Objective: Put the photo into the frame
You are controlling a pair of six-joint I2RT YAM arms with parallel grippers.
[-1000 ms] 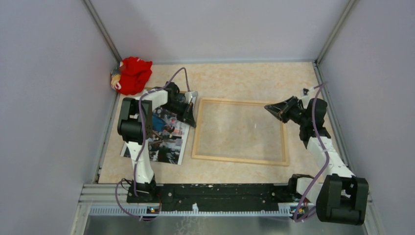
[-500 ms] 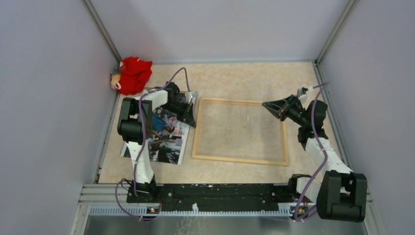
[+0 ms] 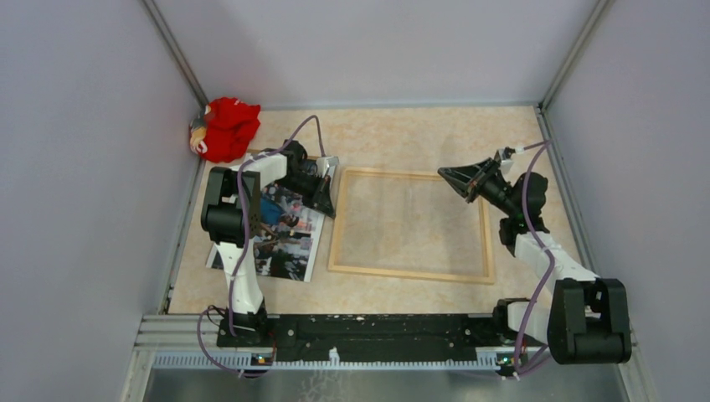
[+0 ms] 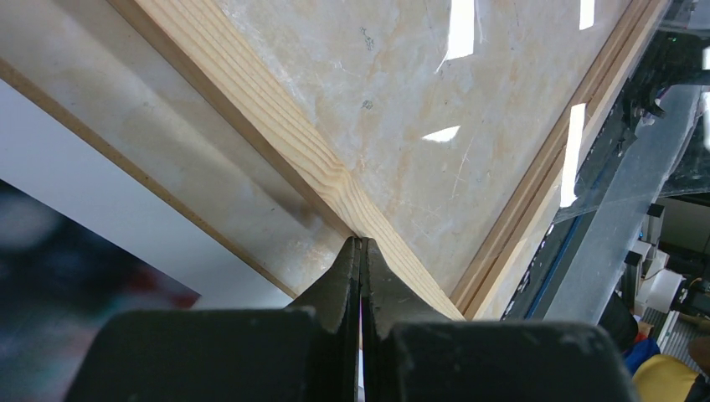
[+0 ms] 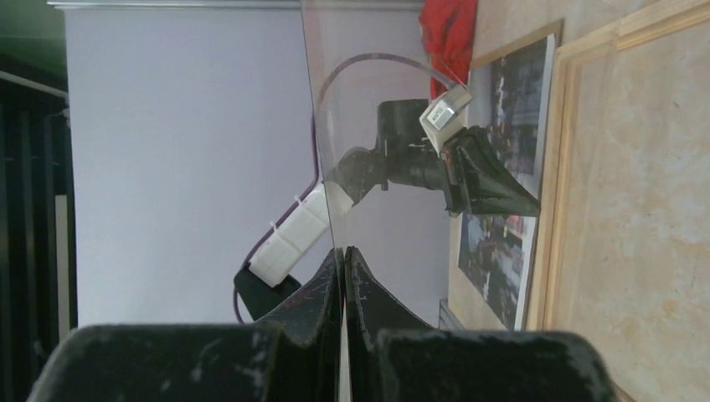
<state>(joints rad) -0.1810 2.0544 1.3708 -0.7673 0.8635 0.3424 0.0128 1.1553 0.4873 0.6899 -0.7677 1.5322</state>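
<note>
The frame is thin light wood and lies flat mid-table. The photo, a dark crowded print with a white border, lies face up just left of it, partly under my left arm. My left gripper is shut with nothing in it. Its tips rest against the frame's left wooden rail. My right gripper hovers over the frame's upper right part. It is shut on the thin clear pane, which rises edge-on from the jaws. The photo shows beyond the frame.
A red bundle sits in the far left corner. A thin brown board edge shows beside the frame, under the photo. Grey walls close in left, right and behind. The black base rail runs along the near edge.
My right gripper has moved left and upward over the frame with the pane in it. The left arm, the photo and the frame have stayed put.
</note>
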